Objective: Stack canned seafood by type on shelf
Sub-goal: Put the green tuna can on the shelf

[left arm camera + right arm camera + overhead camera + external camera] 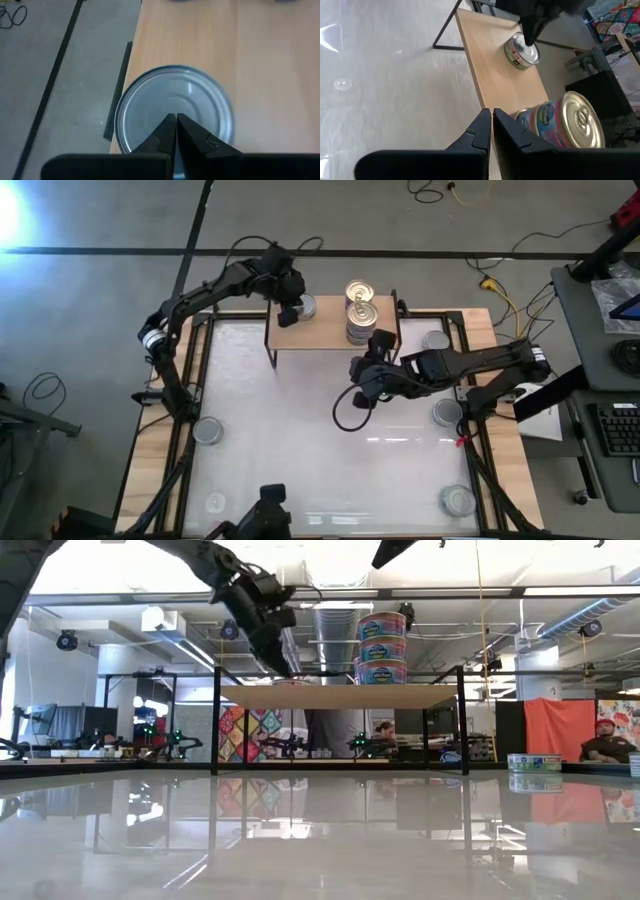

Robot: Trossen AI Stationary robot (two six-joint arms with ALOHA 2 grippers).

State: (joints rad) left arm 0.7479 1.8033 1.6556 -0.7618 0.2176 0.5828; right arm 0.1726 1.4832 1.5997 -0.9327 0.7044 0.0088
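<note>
Progress: partly done, by the look of it; some tins up on the shelf, several left on the table.
Front of table: one small round silver-topped tin, near the front right corner (457, 500); untouched.
Mid table, left: another flat silver tin (207, 430) near the left edge, waiting.
Mid table, right: silver tin (446, 412) close under the right arm; one more silver tin (435, 340) farther back, just beside the shelf's right end.
Right gripper (362, 372): high over the white table (300, 450) in front of the shelf, fingers pressed together, holding nothing.
Shelf: small light-wood board on thin black legs (320, 338) at the back of the table.
Gold stack: gold pull-ring tins with colourful labels piled on the shelf's right part (360, 308); possibly two piles side by side, count unclear.
Silver start: single plain silver-grey tin (175, 107) on the shelf's left end, close to the edge.
Left gripper (289, 312): directly above that silver tin, tips closed tight over the lid, gripping nothing.
Remaining: likely four loose silver tins to stack on that one.
Obstacles: right arm lying across the shelf's front approach; black cable (345, 412) looping in the air from its wrist.
Beyond: lab room, benches, people seated far off.
</note>
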